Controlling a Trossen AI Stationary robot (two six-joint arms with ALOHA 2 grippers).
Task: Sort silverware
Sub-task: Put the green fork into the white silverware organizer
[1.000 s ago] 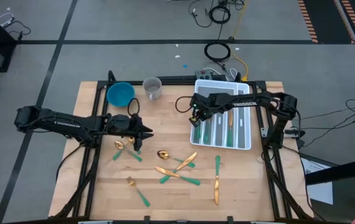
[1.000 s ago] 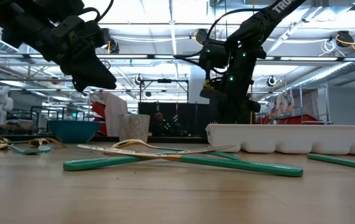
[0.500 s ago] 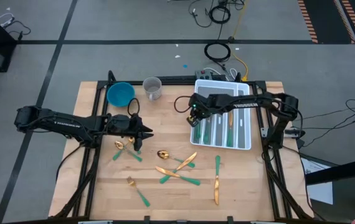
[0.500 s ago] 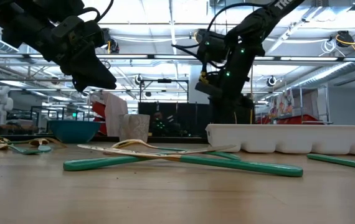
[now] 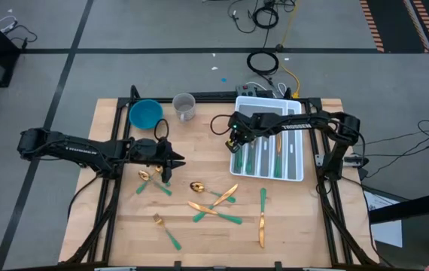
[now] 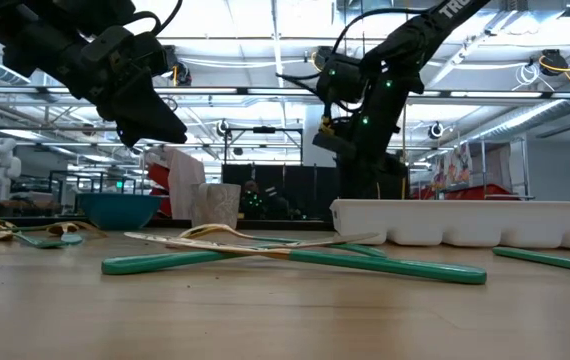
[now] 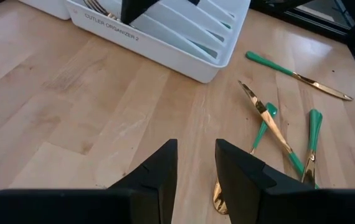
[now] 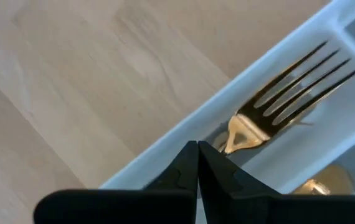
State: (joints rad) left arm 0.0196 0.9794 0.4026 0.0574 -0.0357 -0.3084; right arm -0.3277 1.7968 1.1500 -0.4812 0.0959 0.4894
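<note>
Over the left end of the tray [image 5: 297, 170], at the far right of the table [image 5: 117, 226], the right claw [image 5: 234, 138] is poised with its fingers [image 8: 187, 171] pressed together and nothing between them. A gold fork [image 8: 283, 93] is seen just beyond the tips in the tray's leftmost compartment, and green-handled pieces are laid lengthwise in the neighbouring slots, apparently so that each kind is kept apart. The claw is judged to be lifting off after a delivery, though contact with the tray wall cannot be ruled out.

At the left middle of the table the left claw [image 5: 171, 162] is held well above the wood, its fingers [image 7: 159, 174] parted by a narrow gap and empty. It is aimed towards the loose silverware: a spoon [image 5: 146, 175] lies just near of it, and a crossed cluster [image 5: 214, 207] is spread at centre, with a fork [image 5: 165, 230] nearer and one knife [image 5: 262, 218] to the right. Those crossed handles are likely to complicate a clean pinch. A bowl [image 5: 145, 114] and a cup [image 5: 184, 106] stand untouched at the far edge.
</note>
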